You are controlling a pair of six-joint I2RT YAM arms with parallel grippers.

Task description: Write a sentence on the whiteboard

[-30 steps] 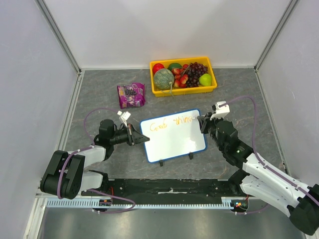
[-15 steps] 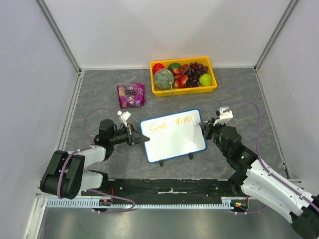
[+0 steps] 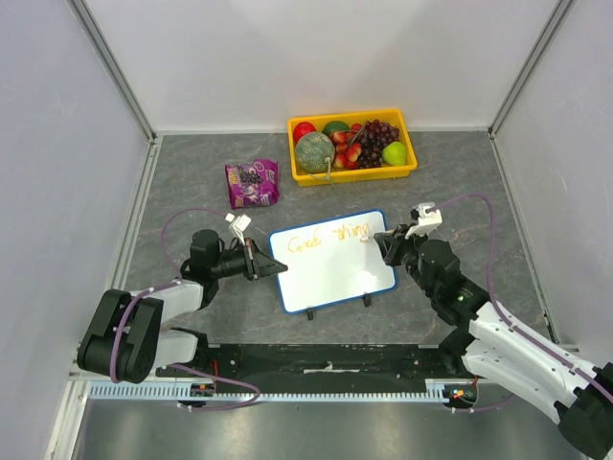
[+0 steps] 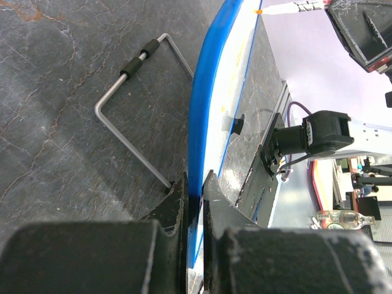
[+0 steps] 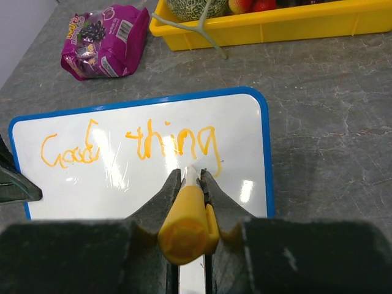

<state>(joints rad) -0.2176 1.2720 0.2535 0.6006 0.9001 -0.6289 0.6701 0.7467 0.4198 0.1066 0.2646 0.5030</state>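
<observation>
Right, the grey bench fills my overhead view, with both arms reaching in from its near edge. The left arm lies low, stretched from the near-left corner towards the middle, its wrist pointing right. The right arm climbs from the near-right corner and reaches diagonally inward, its wrist nearly level and pointing left at the board.

The whiteboard sits in the middle of the bench, a little towards the near edge, turned slightly out of square, with its black feet on the near side. From my left wrist camera I see a bent wire foot resting on the bench just beside the blue rim. The left gripper has its jaws pinched narrow on the board's left rim, one finger on each face.

Along the far edge, the yellow tray holds fruit, and a purple snack bag lies to its left, well apart from the board.

The right gripper is clamped on an orange marker, with its tip at the board's upper right area. I cannot tell whether the tip presses on the surface. The sentence runs in orange along the board's far edge and reads "Good thing"; the tip sits just below the last g.
</observation>
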